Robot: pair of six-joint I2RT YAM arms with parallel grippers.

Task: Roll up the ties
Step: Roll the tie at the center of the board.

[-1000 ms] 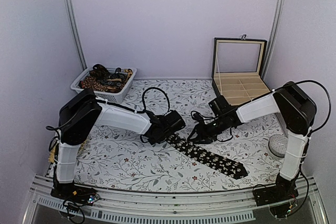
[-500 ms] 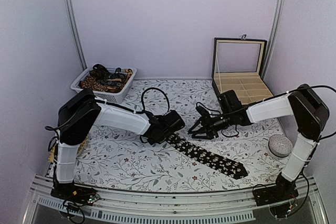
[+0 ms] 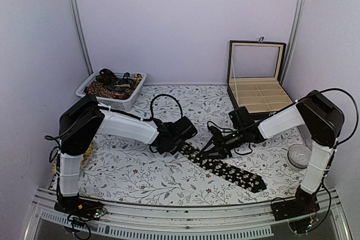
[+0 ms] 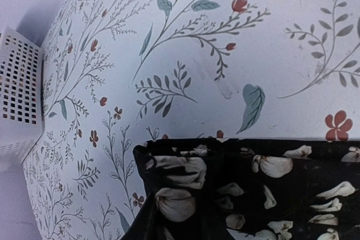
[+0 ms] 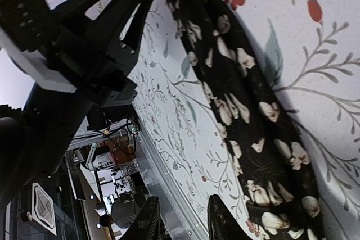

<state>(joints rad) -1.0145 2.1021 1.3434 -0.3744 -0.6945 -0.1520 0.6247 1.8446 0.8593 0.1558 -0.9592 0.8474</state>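
Soft black tie point(image 3: 225, 167), speckled with pale flowers, lies as a long flat diagonal strip on the floral cloth point(image 3: 140, 172), centre to near right. Left gripper point(image 3: 179, 140) sits at its folded far end, and I cannot tell its grip. Right gripper point(image 5: 184, 220) hovers alongside, fingers parted and empty.

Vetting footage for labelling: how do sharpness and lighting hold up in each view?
Top external: soft even light, faint shadows, all sharp. Left wrist: close, tie print and table pattern crisp. Right wrist: tilted, tie crisp, left arm a dark underexposed mass.
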